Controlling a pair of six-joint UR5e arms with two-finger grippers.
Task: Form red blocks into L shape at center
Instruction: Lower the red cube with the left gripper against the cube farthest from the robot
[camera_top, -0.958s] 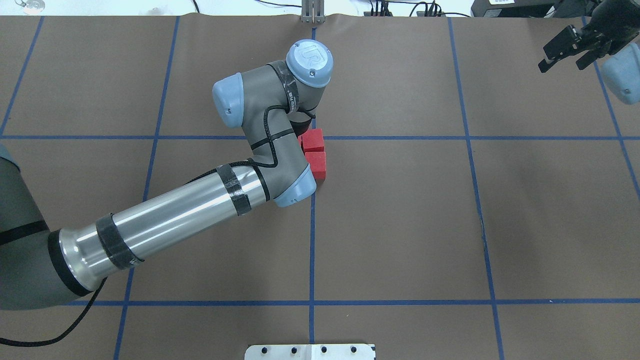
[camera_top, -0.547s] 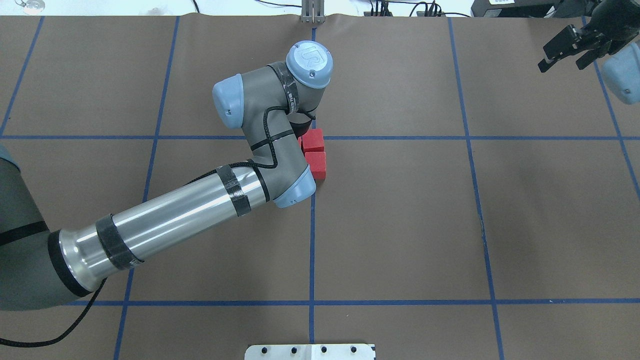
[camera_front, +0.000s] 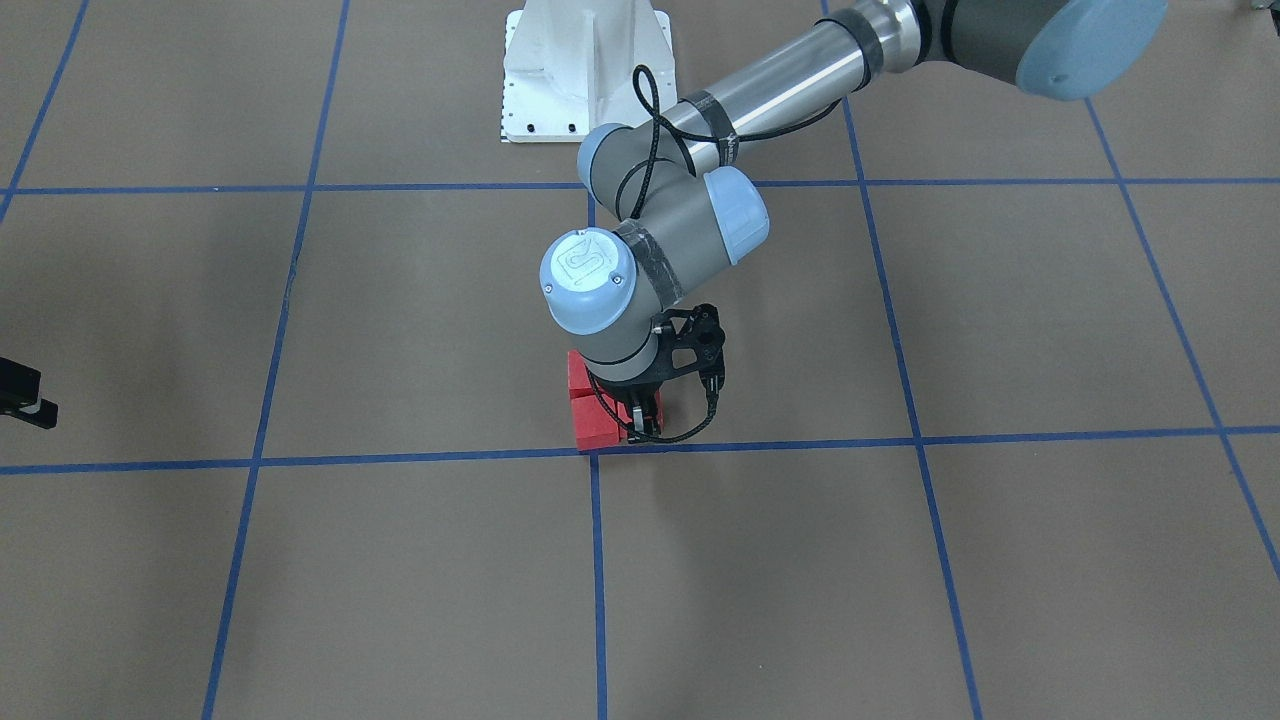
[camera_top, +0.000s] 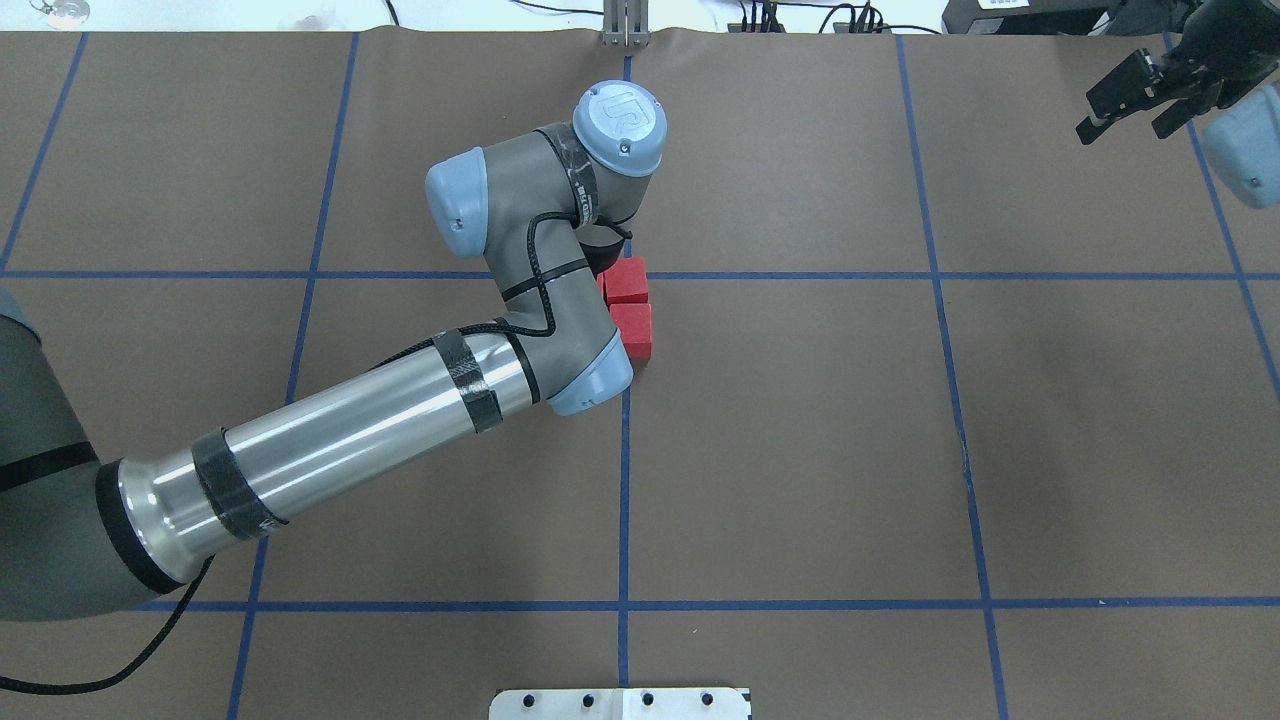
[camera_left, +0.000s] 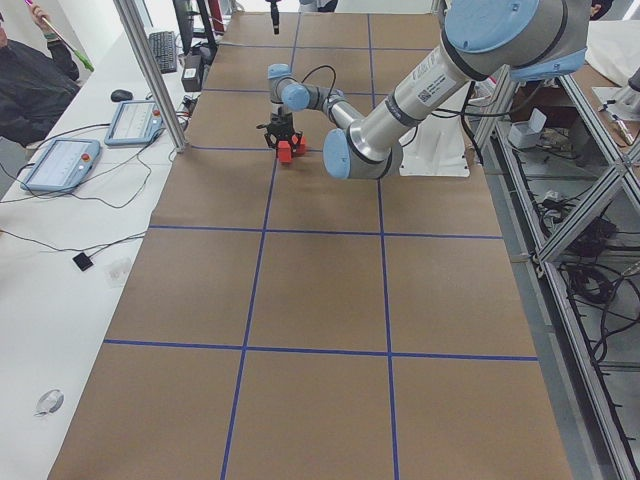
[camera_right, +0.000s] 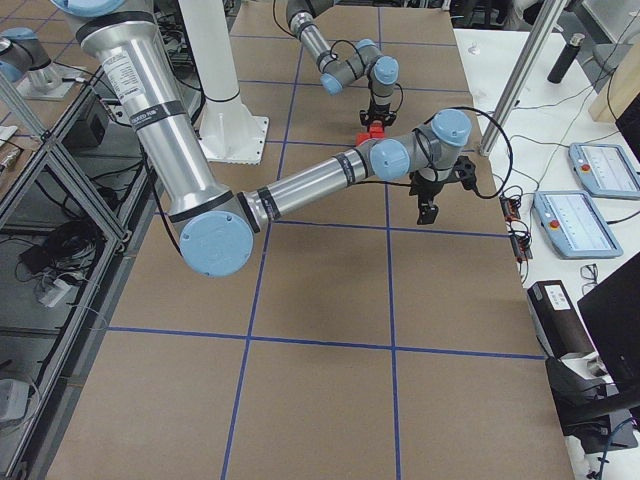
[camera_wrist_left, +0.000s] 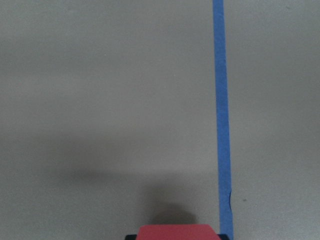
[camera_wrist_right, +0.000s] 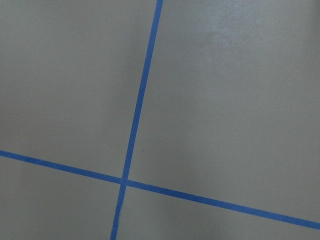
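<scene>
A: Where are the red blocks (camera_top: 631, 330) lying?

B: They are sitting at the center (camera_front: 593, 452) of the table (camera_top: 800, 450), right against the crossing of the blue tape lines (camera_top: 800, 275). Two are touching in a row. The third block (camera_wrist_left: 177, 233) is resting beside the end one and is mostly hidden under the left arm (camera_top: 350, 440) from above.

A: What is the left hand (camera_front: 636, 420) doing?

B: It is pointing straight down over that third block, fingers low at the table. It is pinching the block.

A: And the right hand (camera_top: 1124, 120)?

B: It is hanging with fingers spread, holding nothing, well apart from the blocks near the table's far right corner.
</scene>
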